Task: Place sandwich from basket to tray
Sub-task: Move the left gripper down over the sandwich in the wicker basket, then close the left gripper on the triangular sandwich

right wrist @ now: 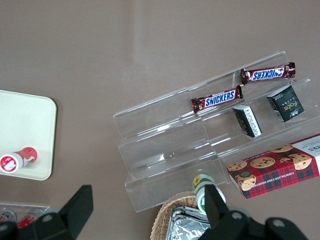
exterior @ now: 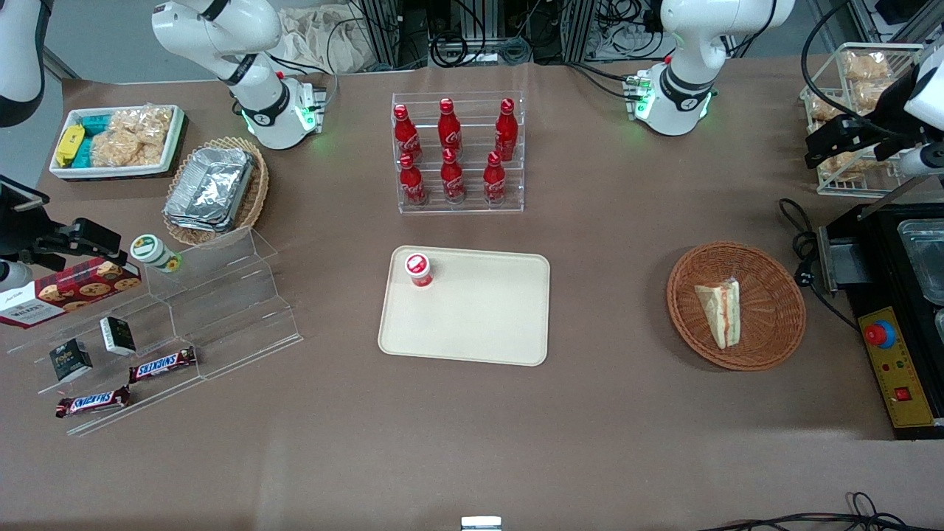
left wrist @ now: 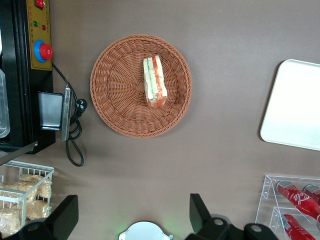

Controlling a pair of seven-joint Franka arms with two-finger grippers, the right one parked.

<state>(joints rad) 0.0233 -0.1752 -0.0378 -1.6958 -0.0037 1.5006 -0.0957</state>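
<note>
Brown table (exterior: 472, 428); sandwich (exterior: 721, 312) in basket (exterior: 767, 346); gripper (left wrist: 134, 216) spread wide, high above.

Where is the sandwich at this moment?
The sandwich lies in the round wicker basket, toward the working arm's end of the table, beside the tray. The left arm's tool hangs open high above the table, near the basket.

White arm (exterior: 700, 44), black end effector (left wrist: 132, 217) fingers.
</note>
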